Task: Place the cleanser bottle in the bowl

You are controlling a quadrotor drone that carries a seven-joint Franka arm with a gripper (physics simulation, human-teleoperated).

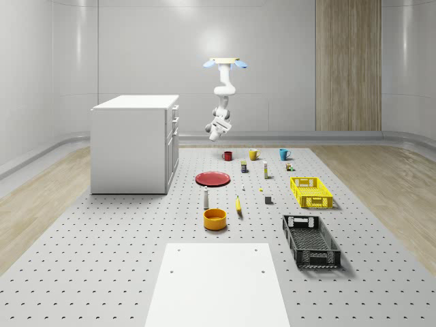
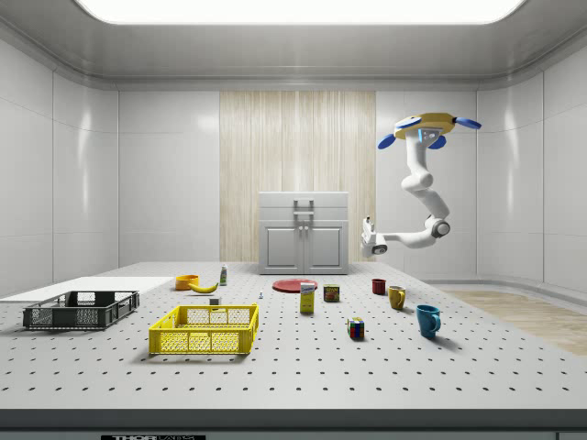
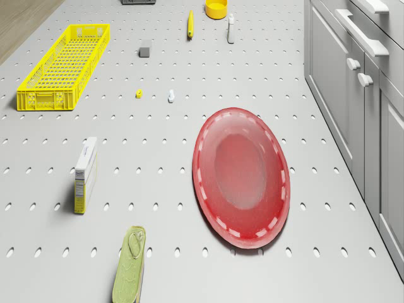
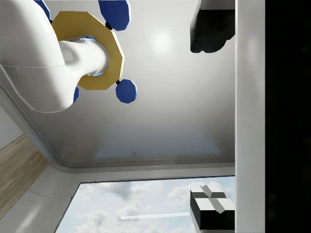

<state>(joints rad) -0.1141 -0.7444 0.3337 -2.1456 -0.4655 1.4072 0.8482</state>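
— What sort of place is this?
— A simulated test lab — a wide grey perforated floor (image 1: 102, 259) with small household items set out in rows, inside smooth curved white walls (image 2: 83, 183).
— Anything homely?
— One white cabinet (image 1: 133, 143) with drawers, a wood-panelled strip (image 2: 298, 147) and a glowing ceiling panel (image 2: 293, 9).

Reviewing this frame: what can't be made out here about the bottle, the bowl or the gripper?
- White two-finger gripper: fingers too small in the side view to judge.
- Small white cleanser bottle: label too small in the whole-scene view.
- Round orange bowl: cut by the drone view's edge.
- Bottle-to-bowl gap: unclear from the side view.
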